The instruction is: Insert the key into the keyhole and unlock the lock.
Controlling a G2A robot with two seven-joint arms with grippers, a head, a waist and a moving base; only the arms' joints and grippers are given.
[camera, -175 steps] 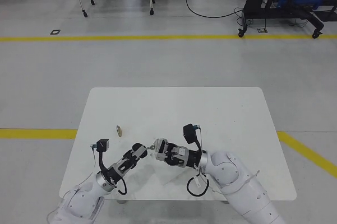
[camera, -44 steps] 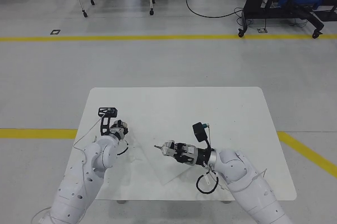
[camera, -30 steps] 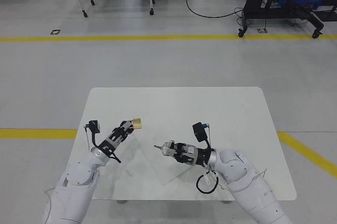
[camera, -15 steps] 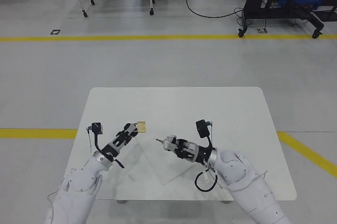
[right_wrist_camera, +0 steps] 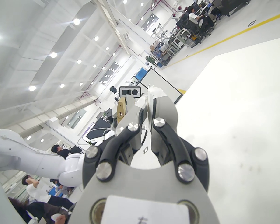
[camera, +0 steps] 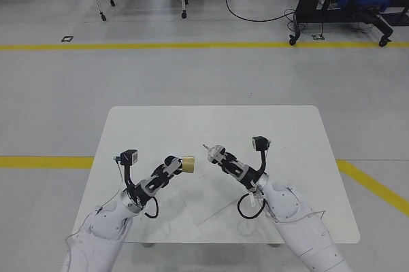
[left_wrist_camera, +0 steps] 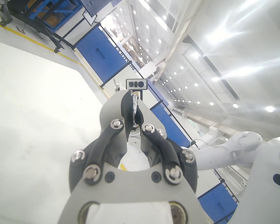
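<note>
Brass showed on the small rectangular padlock [camera: 188, 162], which the left hand [camera: 180, 164] pinched at one end and held, it seemed, clear of the white bench [camera: 279, 136]. Its free end was turned toward the other arm, probably to offer the end that takes the key. The right hand [camera: 213, 151] was pressed together on the small silver metal key [camera: 205, 146], whose blade jutted past the fingertips, near the padlock but apart from it. Insertion looked not yet begun, and the two needed lining up first.
</note>
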